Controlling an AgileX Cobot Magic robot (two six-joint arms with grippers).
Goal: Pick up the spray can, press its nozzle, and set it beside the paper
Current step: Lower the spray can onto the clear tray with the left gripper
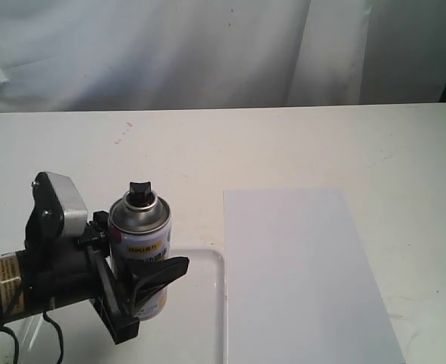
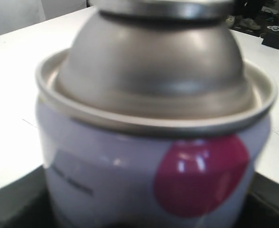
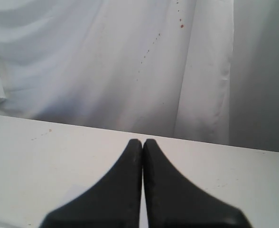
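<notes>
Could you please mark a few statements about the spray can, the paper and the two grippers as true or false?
1. The left gripper grips the spray can. True.
2. The spray can lies on its side. False: it is upright, nozzle on top.
3. The spray can rests on the paper. False: it is apart from it, at the tray corner.
4. The right gripper is shut and empty. True.

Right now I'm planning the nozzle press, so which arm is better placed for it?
Right, I'd judge. The left gripper is closed around the spray can, so it cannot reach the nozzle. The right gripper is empty, jaws shut, though outside the exterior view.
</notes>
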